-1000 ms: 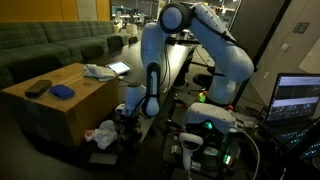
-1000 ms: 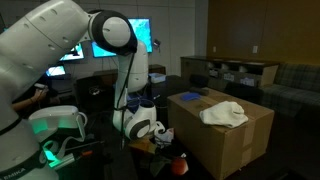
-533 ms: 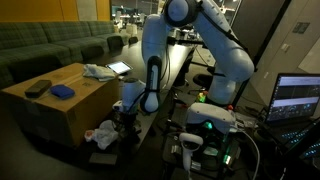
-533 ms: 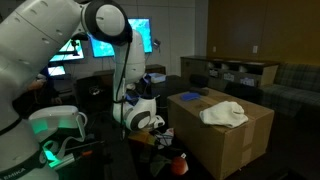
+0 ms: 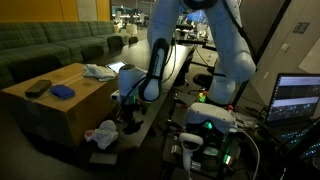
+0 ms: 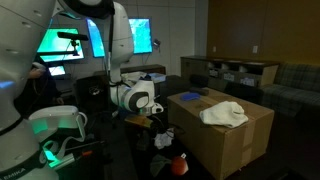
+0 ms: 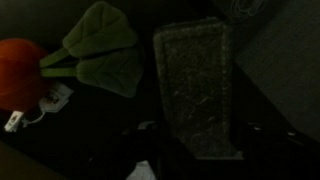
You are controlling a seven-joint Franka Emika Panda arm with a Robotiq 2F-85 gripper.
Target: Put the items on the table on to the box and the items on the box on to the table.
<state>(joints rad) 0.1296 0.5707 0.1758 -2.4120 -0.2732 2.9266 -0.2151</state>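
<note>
My gripper (image 7: 196,140) hangs over the long dark table (image 7: 95,135) with a dark grey rectangular felt-like pad (image 7: 195,70) centred between its jaws, pinched or merely straddled I cannot tell, since I judge this table item belongs on the large brown cardboard box (image 5: 60,105) nearby.

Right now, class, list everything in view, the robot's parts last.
long dark table: one, near-black, middle of scene.
large brown cardboard box: one, brown, beside the table.
crumpled white cloth: one, white, on the box.
small blue item: one, blue, on the box.
flat black item: one, black, on the box.
plush toy with leaves: one, orange and green, on the table.
rectangular block: one, grey, beside the toy.
gripper: one, dark, over the table; jaws unclear.
</note>
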